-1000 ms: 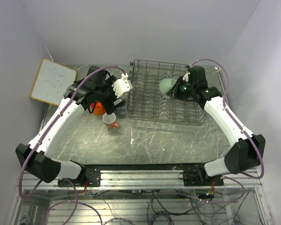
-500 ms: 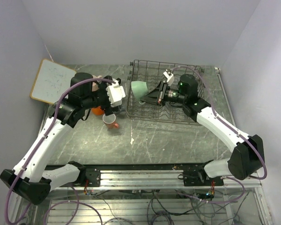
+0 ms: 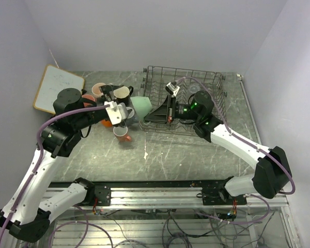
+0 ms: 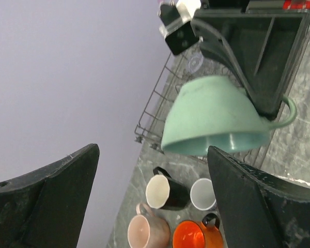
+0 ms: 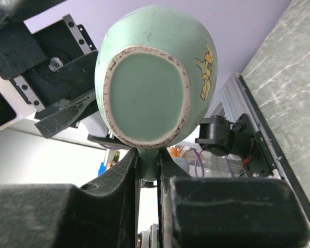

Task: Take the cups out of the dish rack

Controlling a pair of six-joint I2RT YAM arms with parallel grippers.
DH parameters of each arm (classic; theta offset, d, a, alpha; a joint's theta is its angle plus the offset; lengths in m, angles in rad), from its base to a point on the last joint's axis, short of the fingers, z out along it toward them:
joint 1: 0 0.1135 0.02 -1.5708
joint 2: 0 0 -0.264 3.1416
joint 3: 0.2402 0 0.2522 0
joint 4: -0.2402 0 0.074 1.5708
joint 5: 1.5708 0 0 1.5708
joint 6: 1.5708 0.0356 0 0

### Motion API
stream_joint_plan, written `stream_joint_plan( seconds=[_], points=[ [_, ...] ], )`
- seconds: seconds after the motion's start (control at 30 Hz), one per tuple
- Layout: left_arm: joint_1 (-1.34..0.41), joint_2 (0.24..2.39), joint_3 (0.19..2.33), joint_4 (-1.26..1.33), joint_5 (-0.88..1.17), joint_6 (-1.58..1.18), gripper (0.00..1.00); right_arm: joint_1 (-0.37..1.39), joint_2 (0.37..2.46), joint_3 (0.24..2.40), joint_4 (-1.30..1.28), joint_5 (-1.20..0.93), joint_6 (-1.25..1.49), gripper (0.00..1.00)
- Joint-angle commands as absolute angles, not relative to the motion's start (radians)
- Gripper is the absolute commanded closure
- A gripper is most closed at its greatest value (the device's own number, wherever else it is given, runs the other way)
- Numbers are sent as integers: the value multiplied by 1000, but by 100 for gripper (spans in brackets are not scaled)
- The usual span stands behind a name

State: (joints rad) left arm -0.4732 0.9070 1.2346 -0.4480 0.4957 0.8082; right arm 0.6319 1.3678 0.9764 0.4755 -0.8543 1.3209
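The right fingers point(image 5: 121, 175) are clamped on the handle of the mint green cup point(image 3: 140, 104). They hold it in the air just past the left end of the dish rack point(image 3: 217, 103), above the counter point(image 3: 196, 150). The cup's base faces back toward those fingers, and its mouth is turned away from them and downward. The left fingers point(image 4: 51, 191) are spread wide with nothing between them. The cup hangs ahead of them, off to the right of their gap, its axis roughly across their reach. Beneath and beyond the left fingers stand the black mug point(image 4: 164, 190), an orange mug point(image 4: 194, 237) and a pale pink cup point(image 4: 144, 232). The left arm is close enough for a handover, though the cup's wide body may be too broad for its fingers.
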Motion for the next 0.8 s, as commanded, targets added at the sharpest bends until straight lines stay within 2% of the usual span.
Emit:
stream_joint_plan(
  seconds=[0.0, 0.17, 0.37, 0.47, 0.53, 0.57, 0.7, 0.73, 0.77],
  points=[
    [-480, 915, 1301, -476, 622, 823, 5, 681, 1357, 985, 653, -872, 1386, 100],
    [-480, 915, 1322, -508, 631, 857, 11, 728, 1375, 963, 832, -876, 1478, 100],
    [-480, 908, 1336, -553, 634, 916, 23, 756, 1369, 974, 805, -860, 1465, 100],
    [-479, 915, 1345, -567, 648, 903, 44, 780, 1388, 990, 829, -849, 1477, 100],
    [-480, 919, 1351, -569, 654, 882, 65, 797, 1409, 995, 833, -845, 1477, 100],
    [-480, 920, 1353, -569, 656, 868, 72, 802, 1420, 1024, 838, -844, 1480, 100],
    [-480, 947, 1383, -648, 661, 871, 85, 808, 1449, 1042, 848, -845, 1487, 100],
    [-480, 958, 1395, -686, 660, 876, 88, 808, 1448, 1046, 822, -850, 1472, 93],
    [-479, 971, 1407, -727, 657, 882, 90, 797, 1443, 1054, 779, -853, 1447, 80]
  ],
)
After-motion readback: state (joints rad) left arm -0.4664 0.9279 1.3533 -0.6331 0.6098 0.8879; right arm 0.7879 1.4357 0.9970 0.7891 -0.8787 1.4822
